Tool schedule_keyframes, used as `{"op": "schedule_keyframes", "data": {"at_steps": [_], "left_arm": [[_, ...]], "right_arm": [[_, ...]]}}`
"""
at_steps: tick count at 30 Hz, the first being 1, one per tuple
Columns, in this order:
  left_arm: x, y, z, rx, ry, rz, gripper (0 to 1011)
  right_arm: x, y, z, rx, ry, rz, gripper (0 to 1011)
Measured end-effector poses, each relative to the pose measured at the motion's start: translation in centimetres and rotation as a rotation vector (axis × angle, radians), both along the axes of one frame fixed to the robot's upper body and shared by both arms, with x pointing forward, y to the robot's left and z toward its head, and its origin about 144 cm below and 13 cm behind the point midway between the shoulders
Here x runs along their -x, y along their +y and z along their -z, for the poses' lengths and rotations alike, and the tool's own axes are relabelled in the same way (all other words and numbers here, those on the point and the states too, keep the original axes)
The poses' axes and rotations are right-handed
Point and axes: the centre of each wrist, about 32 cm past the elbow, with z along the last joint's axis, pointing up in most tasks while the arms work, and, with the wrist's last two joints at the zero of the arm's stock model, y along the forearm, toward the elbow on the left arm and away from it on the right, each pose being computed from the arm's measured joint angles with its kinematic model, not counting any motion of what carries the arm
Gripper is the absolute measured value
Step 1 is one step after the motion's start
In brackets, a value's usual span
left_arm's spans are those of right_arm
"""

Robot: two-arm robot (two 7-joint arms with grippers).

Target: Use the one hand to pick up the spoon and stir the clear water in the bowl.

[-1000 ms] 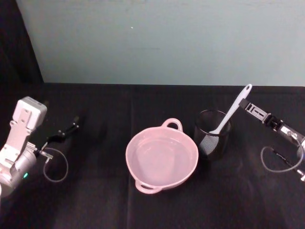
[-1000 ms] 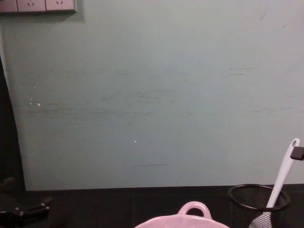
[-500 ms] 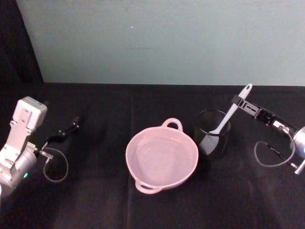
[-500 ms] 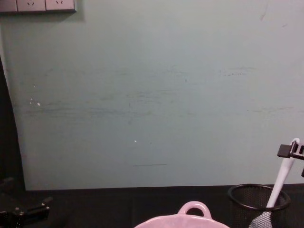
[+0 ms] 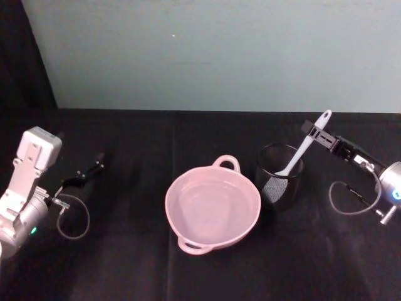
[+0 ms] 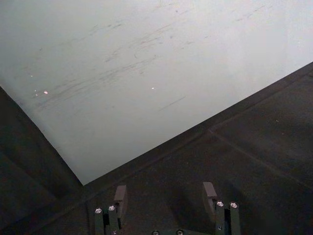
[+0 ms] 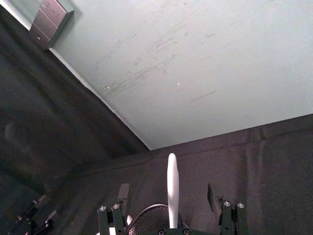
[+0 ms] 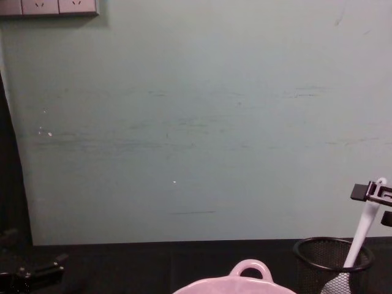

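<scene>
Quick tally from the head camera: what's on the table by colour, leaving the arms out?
Pink: 1, the bowl
Black: 1, the wire-mesh cup
White: 1, the spoon, standing in the wire-mesh cup
Total: 3

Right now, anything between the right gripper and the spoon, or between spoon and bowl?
Nothing blocks the right gripper: its open fingers straddle the spoon near the handle tip. It stands in the black mesh cup, whose wall sits between its blade and the bowl; lift it out first, probably. Left gripper idle far left.
</scene>
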Motion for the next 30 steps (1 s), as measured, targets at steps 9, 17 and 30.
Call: {"op": "schedule_keyframes", "data": {"at_steps": [9,17,30], "left_arm": [[0.00,0.00,0.00,0.000,0.000,0.000,1005],[0.00,0.00,0.00,0.000,0.000,0.000,1005],[0.00,0.00,0.00,0.000,0.000,0.000,1005]], "right_arm": [[-0.51,0.21,0.03,-0.001,0.002,-0.005,1002],[-0.73,0.36,-0.01,-0.001,0.000,-0.009,1003],[-0.71,0.31,-0.05,-0.002,0.000,-0.007,908]]}}
